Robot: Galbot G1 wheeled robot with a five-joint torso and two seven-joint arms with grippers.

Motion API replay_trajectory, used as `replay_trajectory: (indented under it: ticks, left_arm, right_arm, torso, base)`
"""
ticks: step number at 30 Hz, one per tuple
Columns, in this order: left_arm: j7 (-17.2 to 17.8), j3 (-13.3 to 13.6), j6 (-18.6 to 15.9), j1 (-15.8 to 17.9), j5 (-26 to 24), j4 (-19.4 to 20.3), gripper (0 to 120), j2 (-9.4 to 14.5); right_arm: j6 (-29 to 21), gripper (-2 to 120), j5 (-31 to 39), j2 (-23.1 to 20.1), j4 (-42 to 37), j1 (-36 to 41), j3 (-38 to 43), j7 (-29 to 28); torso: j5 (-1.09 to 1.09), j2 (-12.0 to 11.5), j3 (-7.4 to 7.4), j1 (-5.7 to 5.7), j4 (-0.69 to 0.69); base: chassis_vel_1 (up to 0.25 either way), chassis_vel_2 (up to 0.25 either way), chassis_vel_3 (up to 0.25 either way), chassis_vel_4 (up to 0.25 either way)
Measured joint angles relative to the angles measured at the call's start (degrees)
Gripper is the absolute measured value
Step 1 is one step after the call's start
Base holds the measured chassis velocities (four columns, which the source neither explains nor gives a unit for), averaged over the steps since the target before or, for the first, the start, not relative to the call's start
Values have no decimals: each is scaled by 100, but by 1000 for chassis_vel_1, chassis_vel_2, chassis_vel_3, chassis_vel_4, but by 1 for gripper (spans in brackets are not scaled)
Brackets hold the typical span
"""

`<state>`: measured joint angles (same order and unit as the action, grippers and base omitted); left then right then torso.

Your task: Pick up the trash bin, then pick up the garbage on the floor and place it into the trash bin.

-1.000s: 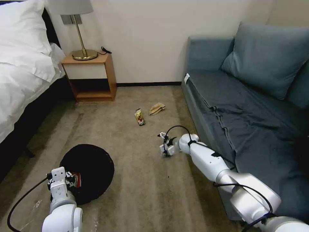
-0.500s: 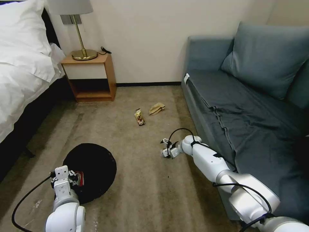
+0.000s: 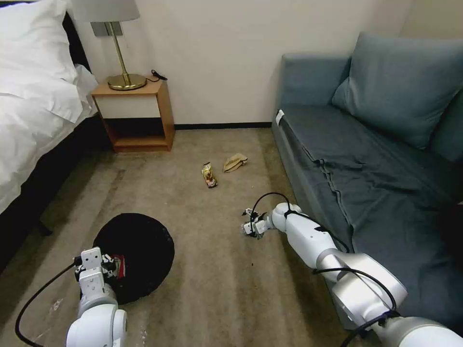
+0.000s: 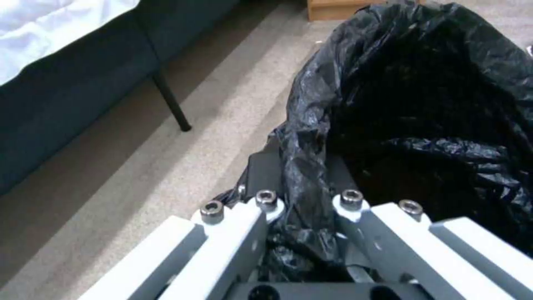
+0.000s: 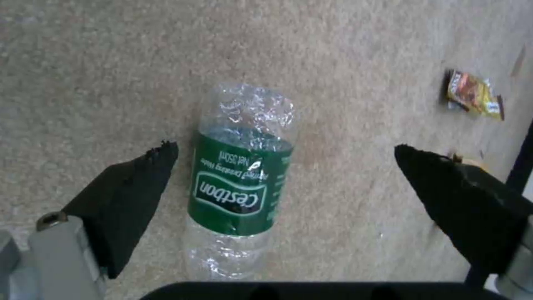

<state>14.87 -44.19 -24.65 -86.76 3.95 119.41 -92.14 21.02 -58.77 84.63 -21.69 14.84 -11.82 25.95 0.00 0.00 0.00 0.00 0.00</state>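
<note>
The trash bin (image 3: pixel 140 246), lined with a crinkly black bag (image 4: pixel 422 104), hangs low over the carpet at the near left. My left gripper (image 3: pixel 107 268) (image 4: pixel 302 168) is shut on its rim, one finger inside and one outside. A clear bottle with a green label (image 5: pixel 241 183) lies on the carpet between the spread fingers (image 5: pixel 133 187) of my open right gripper (image 5: pixel 286 148) (image 3: pixel 251 226), which touches nothing. Farther off lie a brown-gold snack wrapper (image 3: pixel 209 174) (image 5: pixel 474 93) and crumpled tan paper (image 3: pixel 235 162).
A blue sofa (image 3: pixel 366 159) runs along the right, close to my right arm. A bed (image 3: pixel 34 101) stands at the left, and a wooden nightstand (image 3: pixel 137 115) with a brass lamp (image 3: pixel 123 72) against the far wall. Open carpet lies between them.
My right gripper has dropped a little toward the carpet and turned its fingers downward. The left arm and the bin have shifted slightly to the right.
</note>
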Motion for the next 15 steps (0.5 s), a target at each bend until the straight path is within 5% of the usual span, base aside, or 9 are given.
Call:
replay_trajectory:
  ticks: [15]
  left_arm:
    - [-16, -17, 19, 22, 2, 4, 4, 0]
  right_arm:
    - [-418, 100, 769, 358, 691, -181, 122, 342]
  torso:
    - [0, 0, 0, 0, 0]
  base:
    - [0, 0, 0, 0]
